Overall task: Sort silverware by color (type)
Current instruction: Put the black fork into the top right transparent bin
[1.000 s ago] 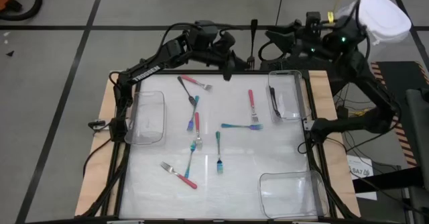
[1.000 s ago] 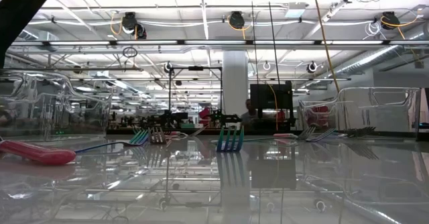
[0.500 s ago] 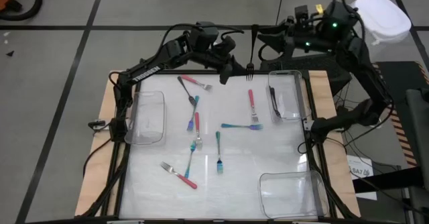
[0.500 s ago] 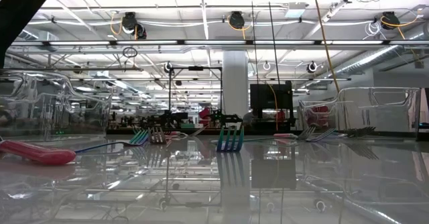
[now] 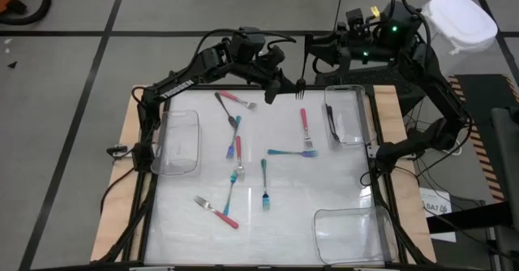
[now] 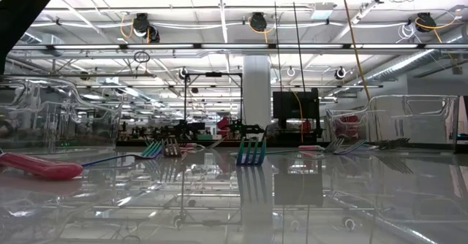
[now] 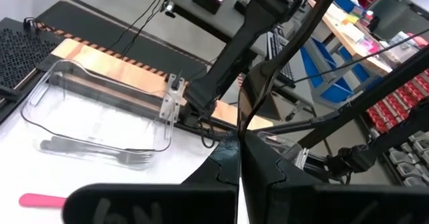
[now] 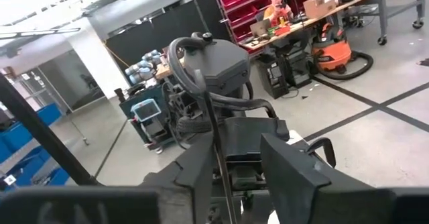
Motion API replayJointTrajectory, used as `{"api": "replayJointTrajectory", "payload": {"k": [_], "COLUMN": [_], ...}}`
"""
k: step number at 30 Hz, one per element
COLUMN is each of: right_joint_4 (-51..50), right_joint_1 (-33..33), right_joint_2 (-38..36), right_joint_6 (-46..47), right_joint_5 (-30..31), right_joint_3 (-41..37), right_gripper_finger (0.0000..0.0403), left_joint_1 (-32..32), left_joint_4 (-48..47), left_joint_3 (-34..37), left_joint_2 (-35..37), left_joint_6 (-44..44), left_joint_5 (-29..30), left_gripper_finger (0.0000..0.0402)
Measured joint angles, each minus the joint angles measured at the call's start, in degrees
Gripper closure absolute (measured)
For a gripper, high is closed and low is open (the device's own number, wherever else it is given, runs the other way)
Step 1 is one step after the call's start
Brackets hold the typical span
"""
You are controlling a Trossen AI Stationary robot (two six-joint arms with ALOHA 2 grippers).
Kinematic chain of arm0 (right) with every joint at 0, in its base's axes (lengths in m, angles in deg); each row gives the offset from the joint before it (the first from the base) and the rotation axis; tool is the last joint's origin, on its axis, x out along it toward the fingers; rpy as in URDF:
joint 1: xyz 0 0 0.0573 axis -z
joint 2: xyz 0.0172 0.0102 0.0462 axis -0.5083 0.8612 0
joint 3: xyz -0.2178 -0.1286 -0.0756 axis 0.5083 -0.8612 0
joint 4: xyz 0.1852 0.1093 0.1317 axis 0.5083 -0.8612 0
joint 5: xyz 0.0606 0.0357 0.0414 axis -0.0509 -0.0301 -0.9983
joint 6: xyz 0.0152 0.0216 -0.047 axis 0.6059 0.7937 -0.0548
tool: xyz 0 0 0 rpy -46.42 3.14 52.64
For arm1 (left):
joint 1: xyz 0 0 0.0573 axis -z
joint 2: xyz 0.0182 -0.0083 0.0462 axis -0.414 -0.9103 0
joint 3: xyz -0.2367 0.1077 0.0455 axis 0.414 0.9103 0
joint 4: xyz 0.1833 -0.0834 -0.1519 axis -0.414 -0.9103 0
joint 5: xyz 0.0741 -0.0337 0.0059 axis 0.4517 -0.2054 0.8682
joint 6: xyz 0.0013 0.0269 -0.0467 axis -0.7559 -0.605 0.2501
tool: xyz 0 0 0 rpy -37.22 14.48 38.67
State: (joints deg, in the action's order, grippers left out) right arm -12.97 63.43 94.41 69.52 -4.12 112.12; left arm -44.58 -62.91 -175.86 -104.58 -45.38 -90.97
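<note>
Forks lie scattered on the white table (image 5: 324, 194): pink-handled ones (image 5: 304, 125), teal ones (image 5: 264, 178), and dark ones (image 5: 332, 123) inside the clear bin (image 5: 359, 113) at the far right edge. Above the far edge, the left gripper (image 5: 293, 83) is closed on a black fork (image 5: 303, 60), held upright. The right gripper (image 5: 318, 53) sits around the same fork's handle; how tightly cannot be told.
</note>
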Motion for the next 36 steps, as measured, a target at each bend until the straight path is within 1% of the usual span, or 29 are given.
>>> {"api": "replayJointTrajectory", "payload": {"k": [5, 9, 11, 15, 18, 26, 29, 33, 36], "right_joint_4": [3.0, 3.3, 3.4, 3.5, 3.5, 2.6, 1.6, 0.3, -0.8], "right_joint_1": [0.0, 0.0, 0.0, 0.0, 0.0, 1.3, 2.0, 3.0, 4.0], "right_joint_2": [0.0, 0.0, 0.0, 0.0, 0.0, -1.1, -1.9, -3.1, -3.8], "right_joint_6": [-0.7, -2.1, -3.3, -3.2, -3.1, -1.5, -1.3, -1.3, -0.8], "right_joint_5": [-1.3, -1.3, -1.2, -1.1, -1.0, -0.9, -1.1, -1.5, -3.2], "right_joint_3": [0.0, 0.0, 0.0, 0.0, 0.0, 0.0, 0.0, 0.0, 0.0], "right_gripper_finger": [0.0333, 0.038, 0.0394, 0.0393, 0.0397, 0.0397, 0.0397, 0.0398, 0.0398], "left_joint_1": [0.0, 0.0, 0.0, 0.0, 0.1, 0.1, 0.1, -0.5, -1.0], "left_joint_4": [0.1, 0.0, 0.0, 0.0, 0.1, 0.2, 0.0, -0.1, -1.0], "left_joint_3": [0.0, 0.0, 0.0, 0.0, 0.0, 0.0, 0.0, 0.0, 0.0], "left_joint_2": [0.0, 0.0, 0.0, 0.0, 0.0, 0.0, 0.0, 0.0, 0.0], "left_joint_6": [-0.4, -0.4, -0.3, -0.2, -0.5, 0.0, 0.9, 2.7, 3.5], "left_joint_5": [0.0, 0.0, 0.0, 0.0, 0.0, 0.0, -0.1, -2.2, -3.2], "left_gripper_finger": [0.0401, 0.0401, 0.0401, 0.04, 0.0386, 0.0301, 0.0277, 0.0269, 0.0269]}}
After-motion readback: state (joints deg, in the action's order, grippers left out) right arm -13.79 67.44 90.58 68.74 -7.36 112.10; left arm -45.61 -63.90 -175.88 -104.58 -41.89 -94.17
